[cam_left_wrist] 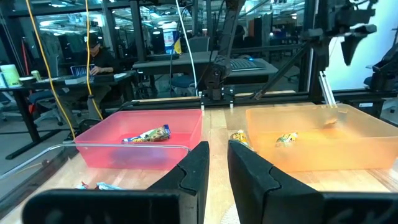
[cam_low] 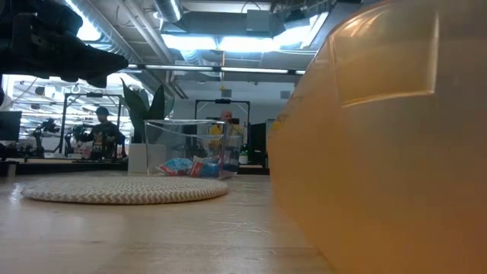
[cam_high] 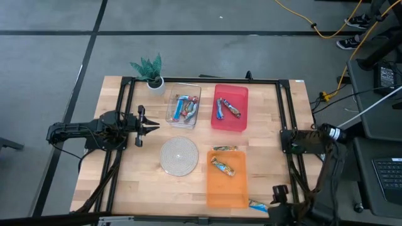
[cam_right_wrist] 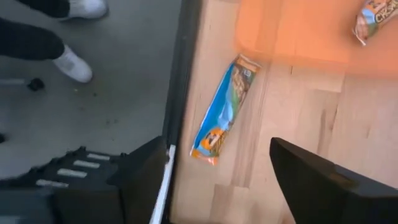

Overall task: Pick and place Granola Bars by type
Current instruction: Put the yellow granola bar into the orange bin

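Granola bars in shiny wrappers: one light-blue-and-orange bar lies loose on the wooden table just outside the orange plastic bin, near the table edge. Right gripper hovers over it, fingers spread wide, empty. One bar sits inside the orange bin, another just beside it. Red bin and clear bin each hold bars. Left gripper waits near the round woven mat, fingers narrowly apart, empty.

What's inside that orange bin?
One granola bar lies inside the orange bin, nothing else. The bin's tinted wall fills the right of the low view, hiding its contents there.
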Robot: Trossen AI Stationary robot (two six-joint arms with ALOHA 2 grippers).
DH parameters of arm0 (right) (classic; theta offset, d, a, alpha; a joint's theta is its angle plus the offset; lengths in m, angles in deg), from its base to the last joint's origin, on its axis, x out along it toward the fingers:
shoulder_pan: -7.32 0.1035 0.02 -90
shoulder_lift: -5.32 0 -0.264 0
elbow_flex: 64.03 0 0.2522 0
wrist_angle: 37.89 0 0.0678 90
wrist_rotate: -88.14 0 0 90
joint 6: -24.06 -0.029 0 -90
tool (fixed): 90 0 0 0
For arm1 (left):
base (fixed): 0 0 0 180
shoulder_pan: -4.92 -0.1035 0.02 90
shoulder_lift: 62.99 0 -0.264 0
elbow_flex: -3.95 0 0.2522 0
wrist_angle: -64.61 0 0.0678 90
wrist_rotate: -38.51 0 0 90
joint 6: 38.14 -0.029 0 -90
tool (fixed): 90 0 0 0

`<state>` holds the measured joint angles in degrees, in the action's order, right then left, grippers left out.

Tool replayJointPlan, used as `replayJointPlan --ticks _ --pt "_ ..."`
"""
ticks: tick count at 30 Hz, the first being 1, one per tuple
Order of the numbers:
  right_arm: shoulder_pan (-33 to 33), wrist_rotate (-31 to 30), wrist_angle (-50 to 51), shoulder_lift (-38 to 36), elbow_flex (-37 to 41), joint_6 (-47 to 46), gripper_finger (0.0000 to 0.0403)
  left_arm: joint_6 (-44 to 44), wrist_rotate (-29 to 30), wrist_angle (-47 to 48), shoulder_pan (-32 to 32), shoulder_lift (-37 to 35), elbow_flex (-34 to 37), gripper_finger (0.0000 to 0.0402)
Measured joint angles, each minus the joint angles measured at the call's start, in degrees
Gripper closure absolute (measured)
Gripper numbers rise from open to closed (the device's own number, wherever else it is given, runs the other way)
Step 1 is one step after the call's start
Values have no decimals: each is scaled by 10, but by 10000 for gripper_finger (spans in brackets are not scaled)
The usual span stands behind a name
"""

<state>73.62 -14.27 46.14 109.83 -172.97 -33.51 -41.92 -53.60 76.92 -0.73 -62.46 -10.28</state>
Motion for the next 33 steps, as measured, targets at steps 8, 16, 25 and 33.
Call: replayJointPlan --ticks 8,16,25,33 --pt "-43 6 -34 66 0 -42 92 0 0 0 0 0 0 347" --pt "-78 16 -38 114 0 -68 92 0 0 0 0 0 0 347" --pt "-95 34 -111 134 72 -100 92 0 0 0 0 0 0 347" --pt "-94 61 -156 133 139 -128 92 0 0 0 0 0 0 347"
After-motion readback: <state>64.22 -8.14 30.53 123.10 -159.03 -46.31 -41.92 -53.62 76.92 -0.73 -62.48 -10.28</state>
